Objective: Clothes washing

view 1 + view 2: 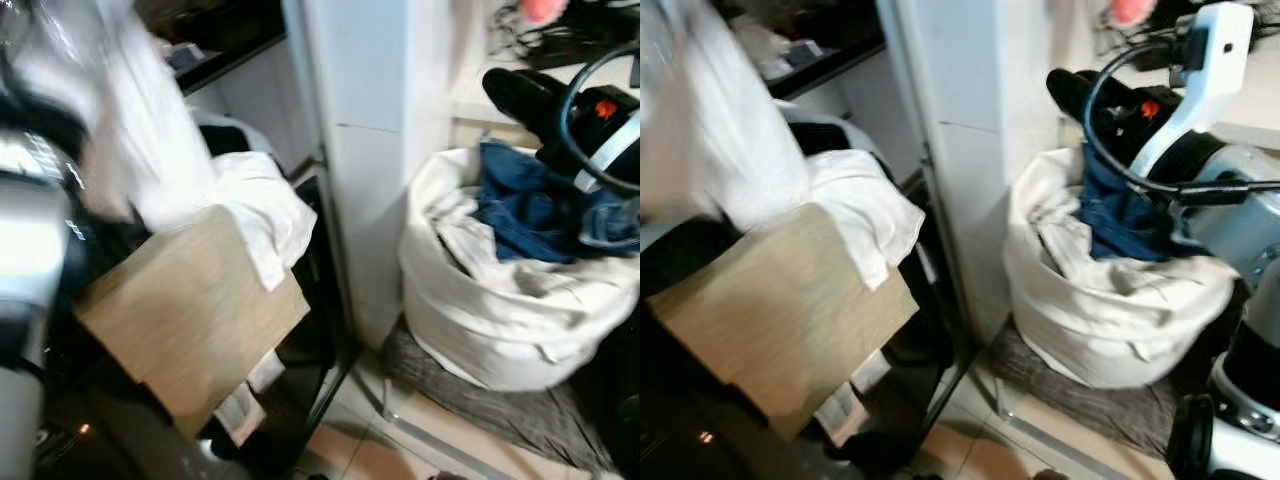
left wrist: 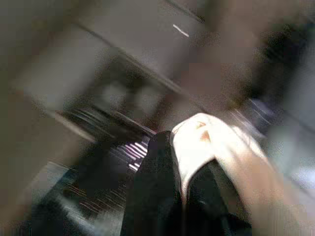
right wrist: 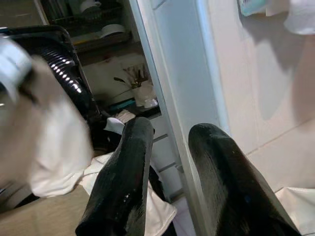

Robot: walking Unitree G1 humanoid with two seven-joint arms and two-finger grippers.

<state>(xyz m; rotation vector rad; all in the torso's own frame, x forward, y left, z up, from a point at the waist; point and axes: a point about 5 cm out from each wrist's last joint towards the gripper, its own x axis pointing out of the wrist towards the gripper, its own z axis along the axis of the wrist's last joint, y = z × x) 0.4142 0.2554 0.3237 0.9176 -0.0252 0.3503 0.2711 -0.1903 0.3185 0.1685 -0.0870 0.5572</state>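
Below the spread, empty right gripper (image 3: pixel 170 172), a white laundry bag (image 1: pixel 500 320) holds blue jeans (image 1: pixel 525 215); left gripper (image 2: pixel 184 191) pinches white cloth (image 2: pixel 197 142).

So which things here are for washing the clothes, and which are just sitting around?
For the washing:
- white garment held up by the left gripper
- white laundry bag
- blue jeans in the bag
- right gripper, open, holding nothing

Just lying about:
- wooden board
- white pillar
- grey mat under the bag
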